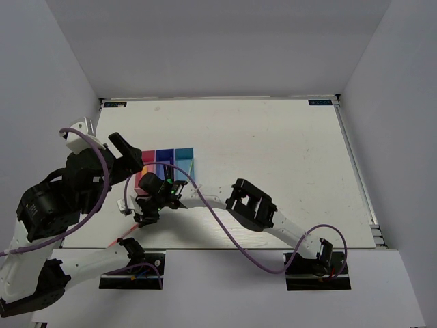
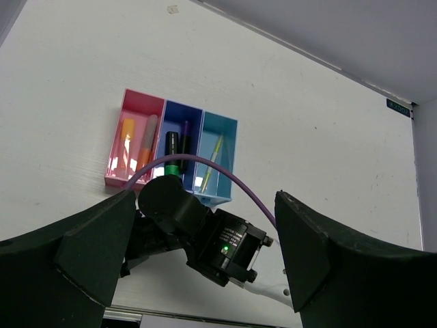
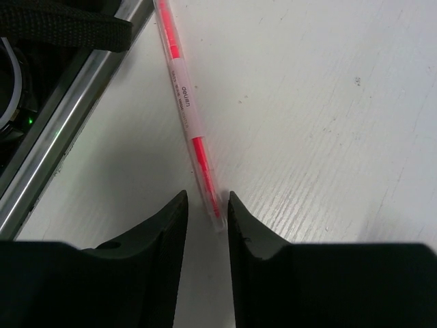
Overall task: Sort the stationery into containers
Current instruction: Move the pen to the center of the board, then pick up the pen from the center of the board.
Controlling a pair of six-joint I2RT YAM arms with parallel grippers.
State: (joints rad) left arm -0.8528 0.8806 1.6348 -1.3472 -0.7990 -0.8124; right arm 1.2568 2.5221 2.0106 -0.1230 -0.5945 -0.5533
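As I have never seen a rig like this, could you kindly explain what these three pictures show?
Two robot arms are bolted at the near edge of a table. The overhead picture shows both; the other two come from cameras on their wrists. Three joined bins, pink, dark blue and light blue, already hold stationery. The left gripper hangs open and empty near them. The right gripper straddles the end of a red-and-white pen lying on the table, its jaws not yet clamped on it.

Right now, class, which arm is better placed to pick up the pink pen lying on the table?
Right: the right gripper straddles one end of the pen on the table. The left gripper hangs open, high above the bins.
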